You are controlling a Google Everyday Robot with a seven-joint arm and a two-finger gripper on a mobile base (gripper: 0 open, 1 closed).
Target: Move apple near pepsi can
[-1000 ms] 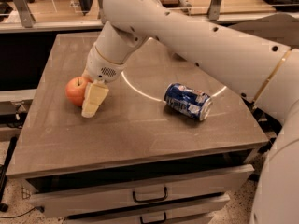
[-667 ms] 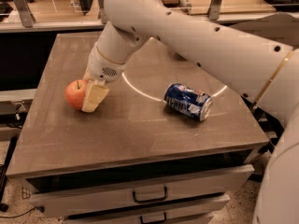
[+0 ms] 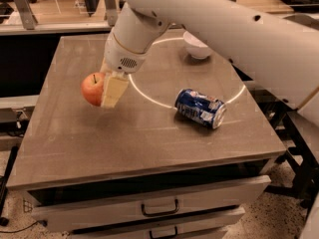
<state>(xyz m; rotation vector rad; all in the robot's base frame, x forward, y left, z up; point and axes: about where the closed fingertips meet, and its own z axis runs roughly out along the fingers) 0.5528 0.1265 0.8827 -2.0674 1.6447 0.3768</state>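
Apple [image 3: 91,87] was at the left side of the table [image 3: 75,148], clamped in the gripper [image 3: 104,89]; one pale finger [image 3: 114,90] lay flat against its right flank, the other was hidden behind the fruit (so the grip is my reading from the near finger and the way the apple sat against it); stem up, fruit upright. It appeared to hang just clear of the tabletop, though I could not tell for certain that it had left the surface. The arm [image 3: 214,19] came in from the upper right and bent down over the left half of the table.

Pepsi can [image 3: 200,107] lay on its side right of centre, silver end toward the right edge, well apart from the apple; bare tabletop between the two. White bowl [image 3: 198,46] stood at the far side, near neither of them.

Status, as I judged it: grasp done; carry not yet done, since the apple was on the opposite half of the table from the can. Remaining: bring the apple rightward across the gap, set it down just beside the can without knocking it (a can on its side may roll), release, withdraw.
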